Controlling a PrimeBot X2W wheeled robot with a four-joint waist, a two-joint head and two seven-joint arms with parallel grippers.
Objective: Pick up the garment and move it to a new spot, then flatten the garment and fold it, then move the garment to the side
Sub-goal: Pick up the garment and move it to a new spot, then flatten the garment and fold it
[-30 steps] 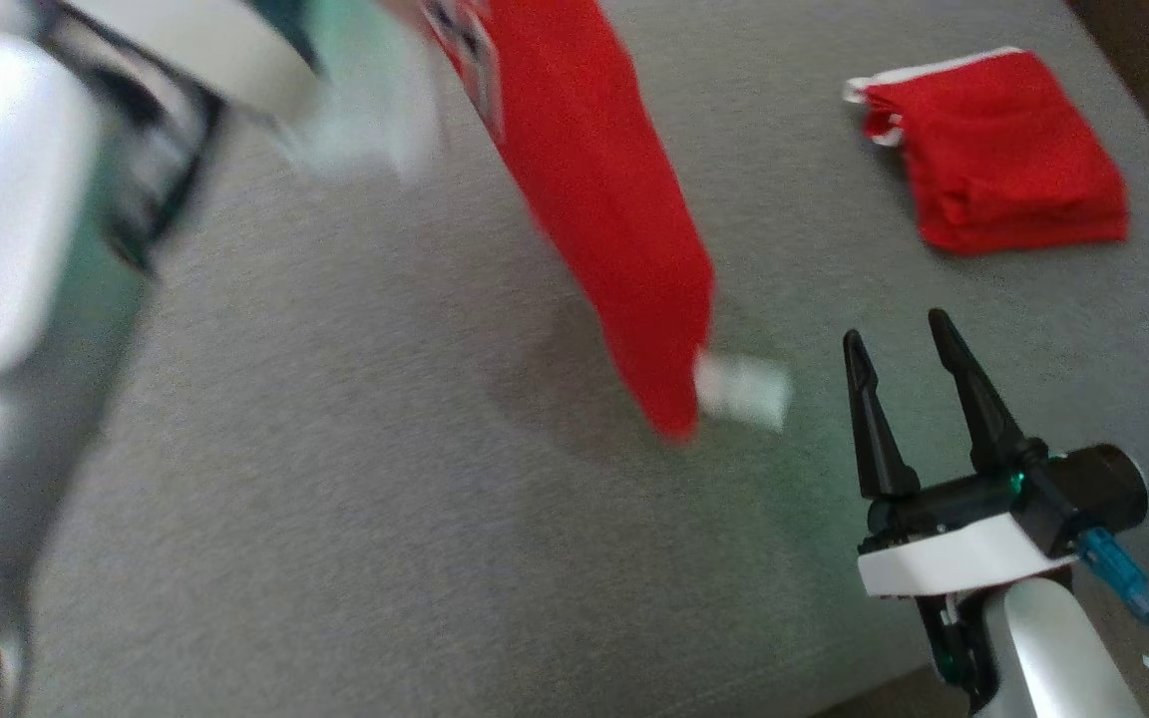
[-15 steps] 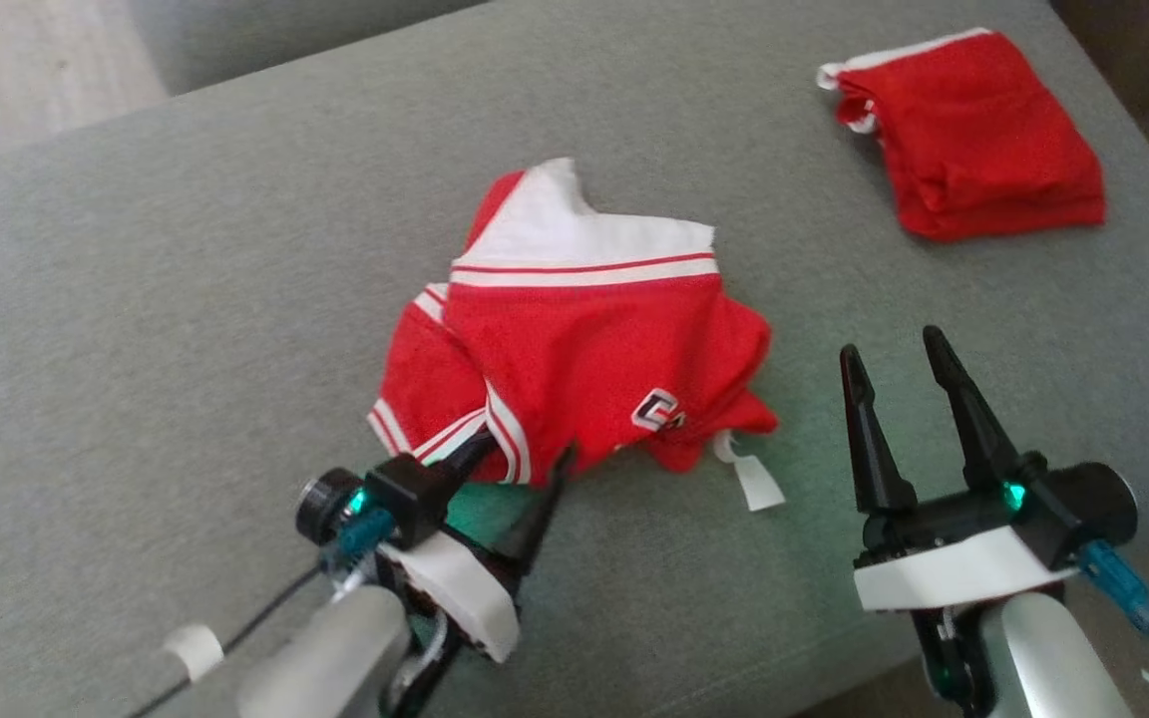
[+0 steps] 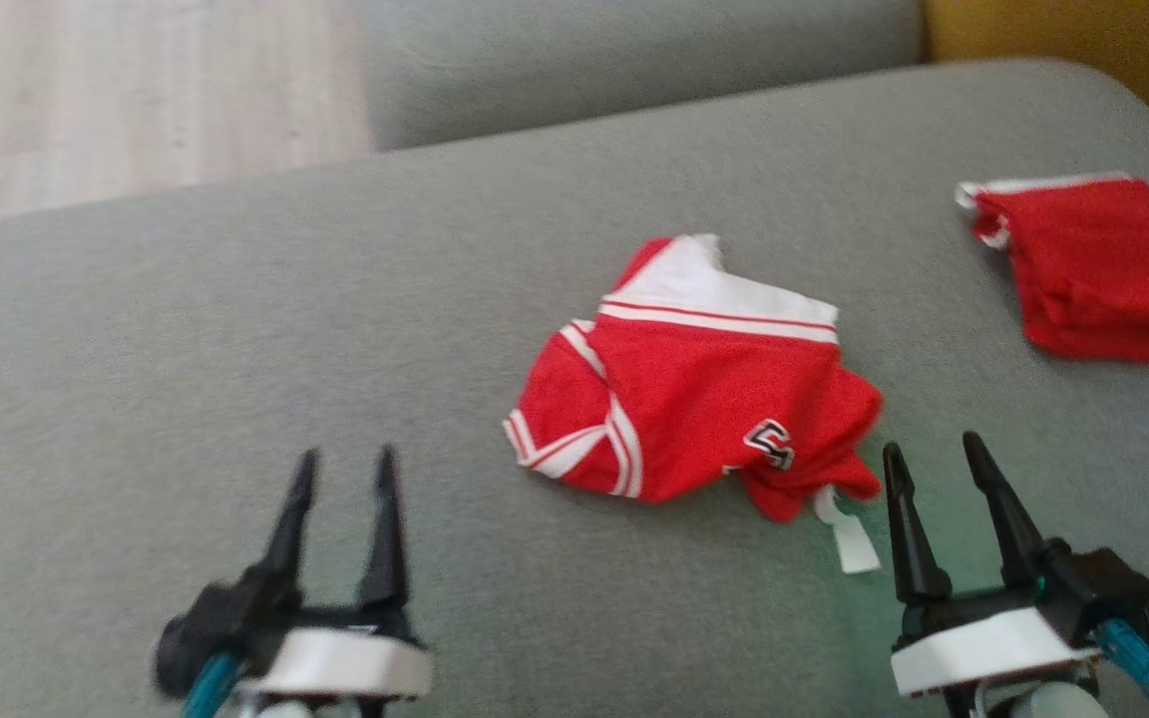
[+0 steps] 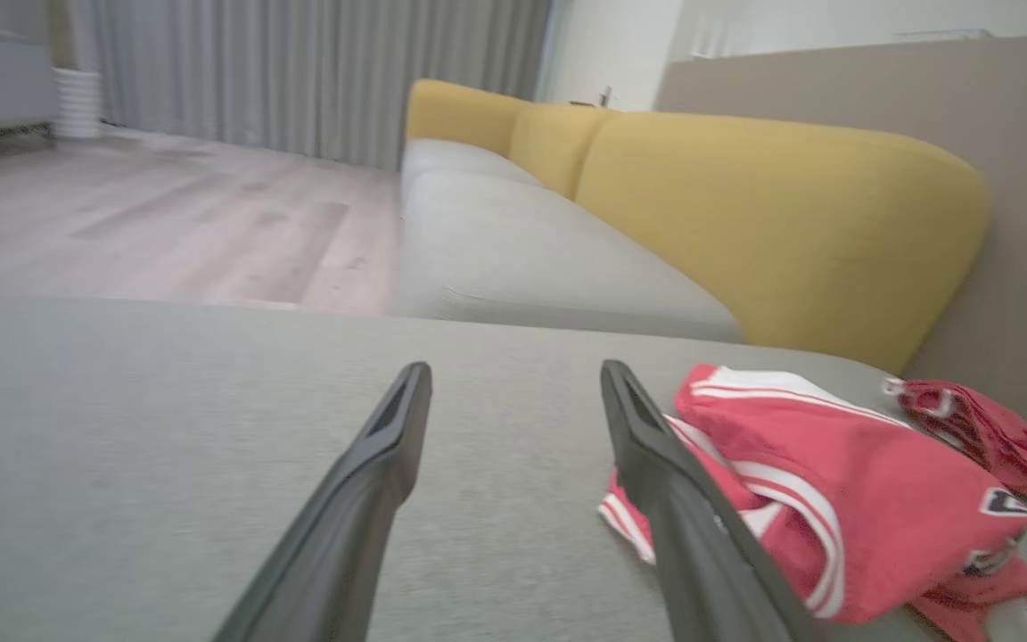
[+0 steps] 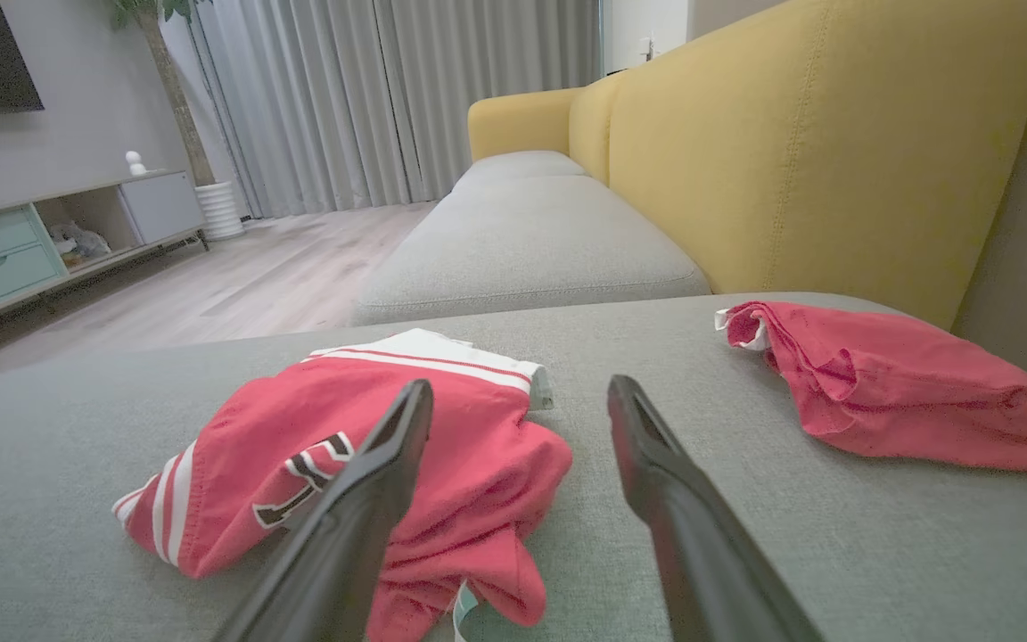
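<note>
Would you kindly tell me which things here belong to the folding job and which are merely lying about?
Belonging to the job: crumpled red-and-white garment, grey cushion under it, left end effector and right end effector, both open and empty.
Lying about: other red cloth at the cushion's far right, yellow sofa back, wooden floor.

The left claw (image 3: 346,461) hung low on the robot's left, jaws spread wide. The right claw (image 3: 934,447) stood likewise on its right, both pointing forward.
</note>
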